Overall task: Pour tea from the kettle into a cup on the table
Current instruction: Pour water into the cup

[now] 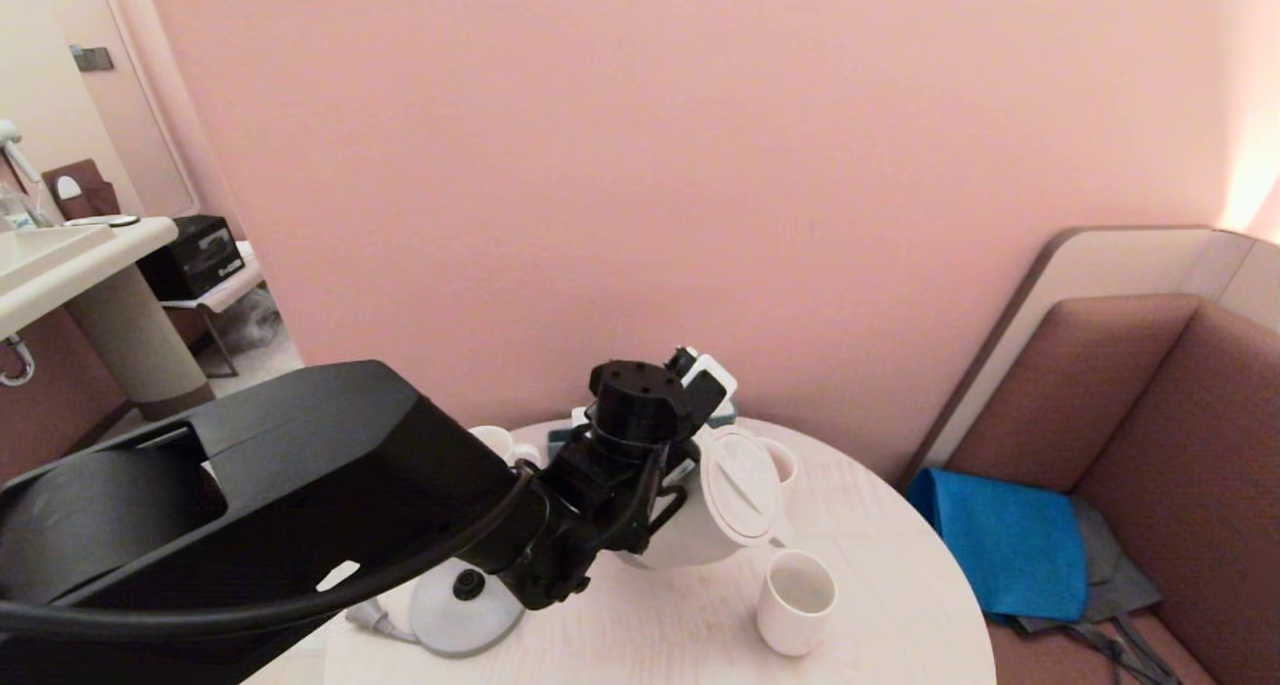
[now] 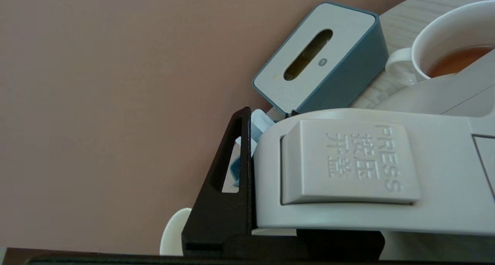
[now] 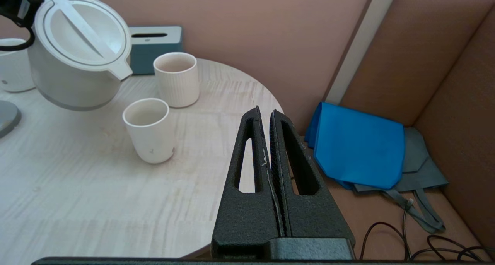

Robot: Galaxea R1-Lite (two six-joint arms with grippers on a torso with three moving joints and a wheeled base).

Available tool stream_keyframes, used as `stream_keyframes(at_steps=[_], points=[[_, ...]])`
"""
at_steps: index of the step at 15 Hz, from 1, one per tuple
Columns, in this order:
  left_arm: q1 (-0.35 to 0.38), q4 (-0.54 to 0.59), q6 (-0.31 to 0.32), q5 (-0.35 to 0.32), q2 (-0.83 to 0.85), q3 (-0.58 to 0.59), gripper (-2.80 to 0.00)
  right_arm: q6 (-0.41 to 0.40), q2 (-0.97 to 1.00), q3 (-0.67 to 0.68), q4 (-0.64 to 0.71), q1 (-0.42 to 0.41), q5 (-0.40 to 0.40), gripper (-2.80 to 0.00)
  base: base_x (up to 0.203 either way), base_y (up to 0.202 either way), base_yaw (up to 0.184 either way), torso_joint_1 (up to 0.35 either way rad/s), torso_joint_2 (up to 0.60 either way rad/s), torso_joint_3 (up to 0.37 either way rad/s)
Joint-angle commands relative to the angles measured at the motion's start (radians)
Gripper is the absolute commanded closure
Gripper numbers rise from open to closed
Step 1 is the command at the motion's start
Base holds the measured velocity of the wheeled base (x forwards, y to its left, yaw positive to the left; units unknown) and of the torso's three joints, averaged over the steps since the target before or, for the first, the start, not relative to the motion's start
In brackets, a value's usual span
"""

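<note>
The white kettle hangs tilted over the pale round table, off its base. My left gripper is shut on the kettle's handle; one black finger presses its side and the other is hidden behind it. The kettle's spout points down toward the small plain white cup, just beside and above the cup's rim. The cup looks dry inside and no stream shows. Reddish-brown tea sits in a handled white mug. My right gripper is shut and empty near the table's edge.
A ribbed white cup stands behind the plain one. The kettle's round base lies at the table's front left. A blue-grey tissue box sits by the wall. A blue bag lies on the brown sofa to the right.
</note>
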Motion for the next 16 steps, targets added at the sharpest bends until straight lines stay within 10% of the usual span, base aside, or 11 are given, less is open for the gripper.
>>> stream_keyframes(at_steps=[1,16], points=[[-0.008,-0.004,0.011,0.003,0.0,-0.01,0.0,0.0,0.001,0.0,0.0,0.001,0.0,0.0,0.0,0.0,0.0,0.0,0.0,0.0],[-0.044,0.042,0.162,0.005,0.001,-0.096,0.0,0.0,0.001,0.0,0.0,0.001,0.0,0.0,0.0,0.0,0.0,0.0,0.0,0.0]])
